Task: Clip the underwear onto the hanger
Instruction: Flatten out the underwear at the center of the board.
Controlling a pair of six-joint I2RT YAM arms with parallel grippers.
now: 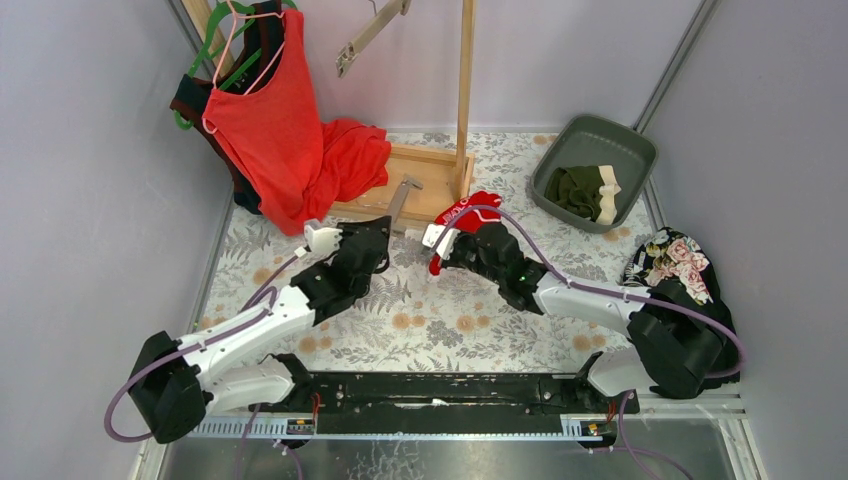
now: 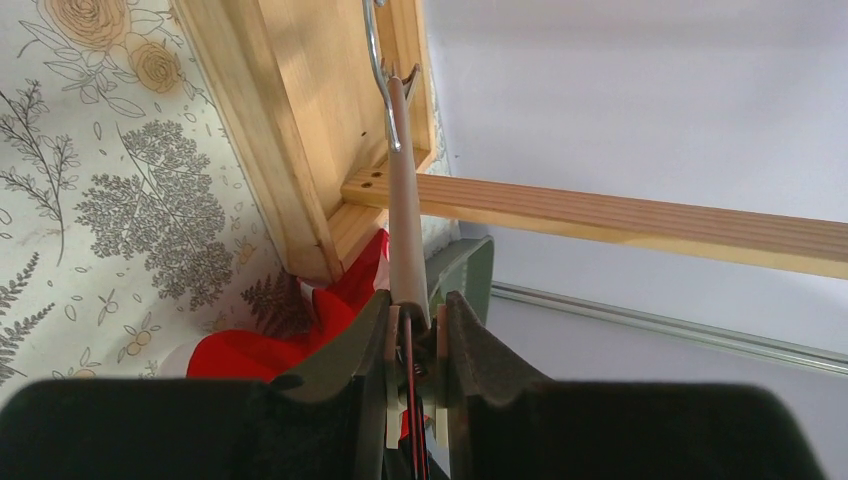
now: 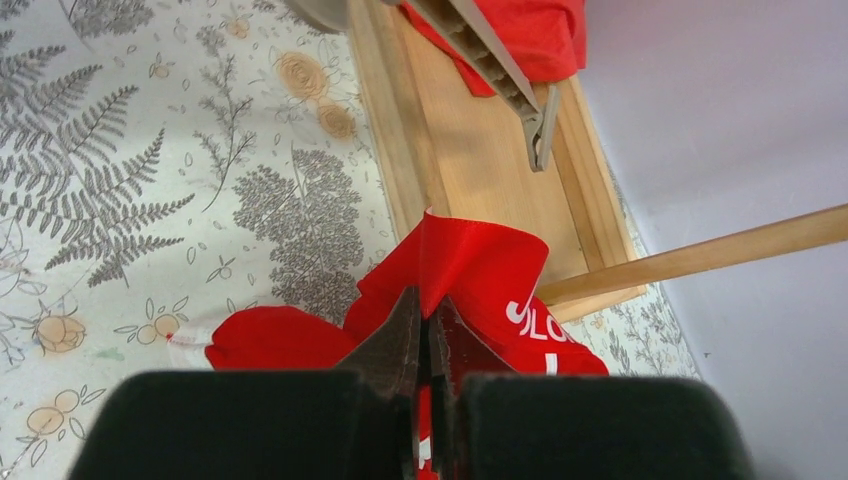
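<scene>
My left gripper (image 1: 388, 232) (image 2: 415, 305) is shut on the clip end of a beige clip hanger (image 1: 404, 198) (image 2: 407, 200). The hanger lies over the wooden rack base, and its far metal clip (image 3: 540, 130) hangs free. My right gripper (image 1: 455, 236) (image 3: 425, 305) is shut on the bright red briefs (image 1: 472, 208) (image 3: 480, 265). It holds them just right of the hanger, and white waistband lettering shows. The red briefs also show in the left wrist view (image 2: 250, 350). The olive green briefs (image 1: 585, 190) with a cream waistband lie in the grey tub (image 1: 630, 140).
A wooden rack stands behind, with its base (image 1: 420, 180) and an upright post (image 1: 465, 80). A red tank top (image 1: 270, 120) hangs at back left. Another hanger (image 1: 370, 35) hangs at the top. A black floral cloth (image 1: 672, 258) lies at the right. Walls close in both sides.
</scene>
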